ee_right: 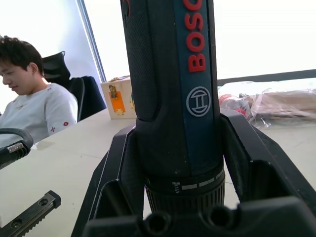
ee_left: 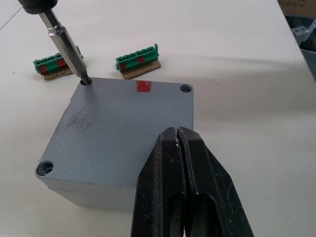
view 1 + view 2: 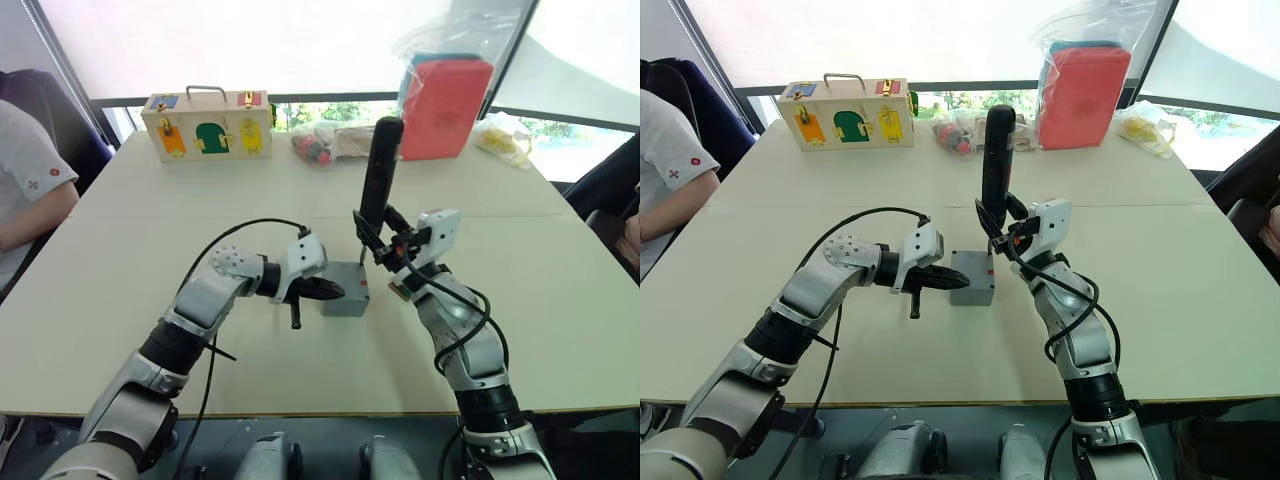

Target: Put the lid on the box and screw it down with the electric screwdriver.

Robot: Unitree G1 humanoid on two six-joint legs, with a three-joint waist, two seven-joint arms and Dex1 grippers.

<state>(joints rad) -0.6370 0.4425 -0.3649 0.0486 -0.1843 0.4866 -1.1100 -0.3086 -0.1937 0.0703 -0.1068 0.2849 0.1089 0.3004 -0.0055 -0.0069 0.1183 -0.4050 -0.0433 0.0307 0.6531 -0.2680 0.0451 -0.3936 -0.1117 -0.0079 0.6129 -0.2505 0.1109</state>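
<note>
The grey lid (image 2: 123, 128) lies flat on the grey box (image 3: 345, 298) near the table's middle, with a red mark at its right edge and screw holes at its corners. My left gripper (image 3: 330, 291) is shut, and its fingertips (image 2: 176, 132) rest on the lid's near edge. Just right of the box, my right gripper (image 3: 385, 245) is shut on the black electric screwdriver (image 3: 380, 170), which it holds upright. The screwdriver's metal bit (image 2: 66, 47) stands in one of the lid's far corner holes. The lid hides the box's inside.
Two green terminal blocks (image 2: 138, 60) lie just right of the box. At the table's far edge stand a wooden case with coloured latches (image 3: 207, 125), a bag of small parts (image 3: 320, 143), a red pouch in plastic (image 3: 445, 105) and a yellow bag (image 3: 505, 138). A person (image 3: 25, 190) sits at the left.
</note>
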